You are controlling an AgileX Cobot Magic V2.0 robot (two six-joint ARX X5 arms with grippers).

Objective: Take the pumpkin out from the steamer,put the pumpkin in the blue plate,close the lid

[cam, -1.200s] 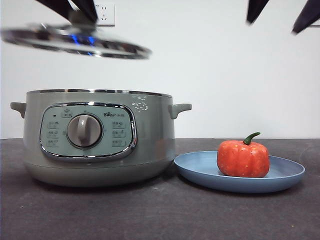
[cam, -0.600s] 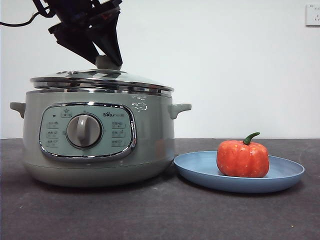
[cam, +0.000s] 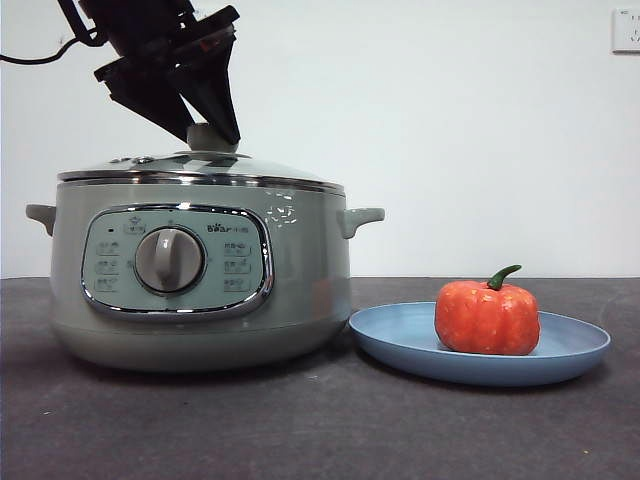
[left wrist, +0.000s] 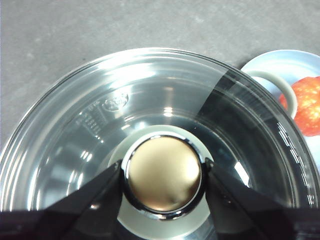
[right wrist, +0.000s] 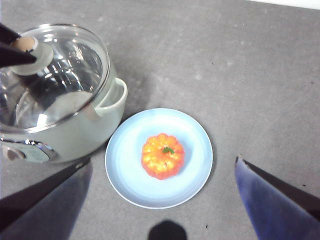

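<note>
**Sam:** Right under my left gripper (left wrist: 162, 175) sits the lid (cam: 200, 168). The two black jaws are squeezed on its round knob (left wrist: 162, 172), one on each side. The lid looks flat on the steamer (cam: 200, 275), with its shiny rim all the way round the pot's top.

**Mia:** So what can go wrong now?

**Sam:** I think the letting go is the tricky bit. If I pull the arm up while the jaws are tight, the lid comes up with it. If a jaw rubs the knob as it opens, the lid may slide and end up crooked. I can't see the far side of the rim well, so I can't be sure it sits down there too.

**Mia:** Where is the pumpkin (right wrist: 163, 155)?

**Sam:** Off to the side of my left gripper, past the pot's handle (cam: 360, 217). It sits upright on the blue plate (right wrist: 125, 150), which lies just beside the steamer. It is near the middle of the plate, so I don't think it rolls off.

**Mia:** And your other gripper?

**Sam:** My right gripper (right wrist: 160, 200) hangs high above the plate, jaws wide apart, holding nothing. If I drop it too low it could bump the pumpkin, so it should stay up.
</note>
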